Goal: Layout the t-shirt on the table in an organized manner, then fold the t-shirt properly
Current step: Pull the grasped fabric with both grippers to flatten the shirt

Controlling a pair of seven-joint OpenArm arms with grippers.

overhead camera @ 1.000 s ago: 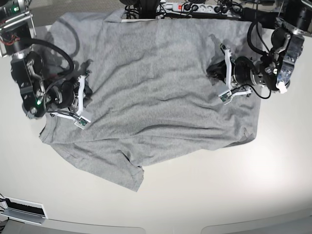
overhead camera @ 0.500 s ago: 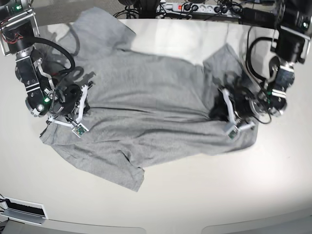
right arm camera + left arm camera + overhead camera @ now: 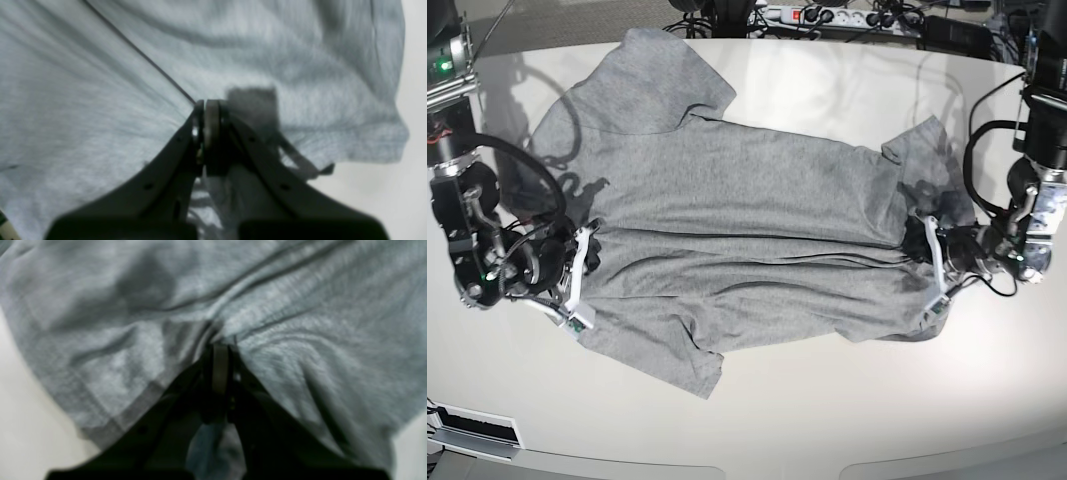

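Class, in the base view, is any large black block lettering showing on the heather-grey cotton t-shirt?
No, the heather-grey cotton t-shirt shows only plain grey fabric facing up.

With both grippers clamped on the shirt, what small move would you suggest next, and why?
Probably lower both and let go: the left gripper and right gripper hold the t-shirt stretched across the table, and the lower sleeve lies flat.

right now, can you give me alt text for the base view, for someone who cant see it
A grey t-shirt lies stretched sideways across an off-white table, plain side up, pinched at each end by a shut gripper: the left gripper at the view's right, the right gripper at its left. A long crease runs between the grips; cables line the far edge.
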